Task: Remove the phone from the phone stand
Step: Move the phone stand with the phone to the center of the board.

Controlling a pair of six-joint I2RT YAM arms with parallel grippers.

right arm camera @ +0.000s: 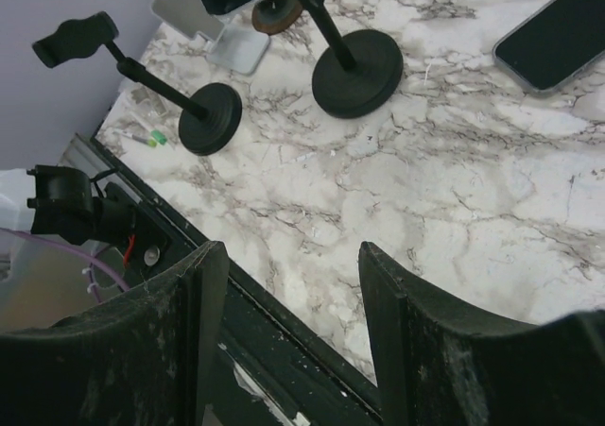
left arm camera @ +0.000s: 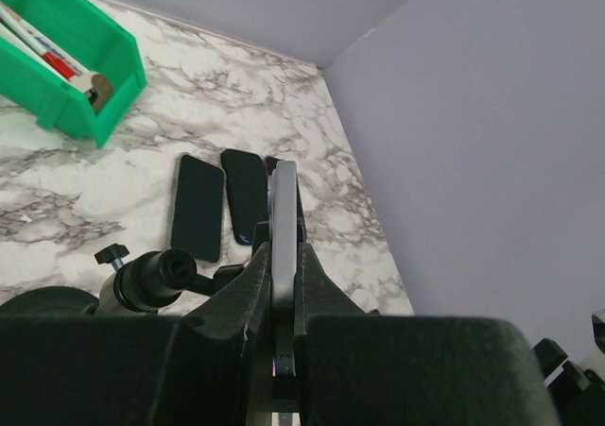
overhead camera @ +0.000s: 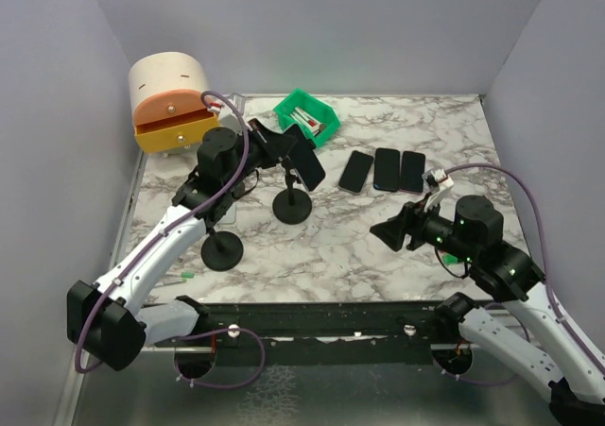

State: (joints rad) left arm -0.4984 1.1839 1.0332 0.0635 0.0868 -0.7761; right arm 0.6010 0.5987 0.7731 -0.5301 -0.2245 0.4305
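Note:
A dark phone (overhead camera: 309, 168) sits tilted at the head of the black phone stand (overhead camera: 291, 205) in the middle of the table. My left gripper (overhead camera: 286, 148) is shut on the phone's upper edge. In the left wrist view the phone (left arm camera: 284, 195) shows edge-on between the two fingers of that gripper (left arm camera: 282, 245), with the stand's clamp knob (left arm camera: 156, 273) just to its left. I cannot tell whether the clamp still holds the phone. My right gripper (overhead camera: 388, 230) is open and empty, high over the right middle of the table. The stand's base (right arm camera: 357, 72) shows in the right wrist view.
A second, empty black stand (overhead camera: 222, 250) is near the front left. A silver stand (right arm camera: 203, 18) lies behind it. Three dark phones (overhead camera: 387, 169) lie flat at the back right. A green bin (overhead camera: 307, 116) and a wooden drawer box (overhead camera: 170, 100) stand at the back.

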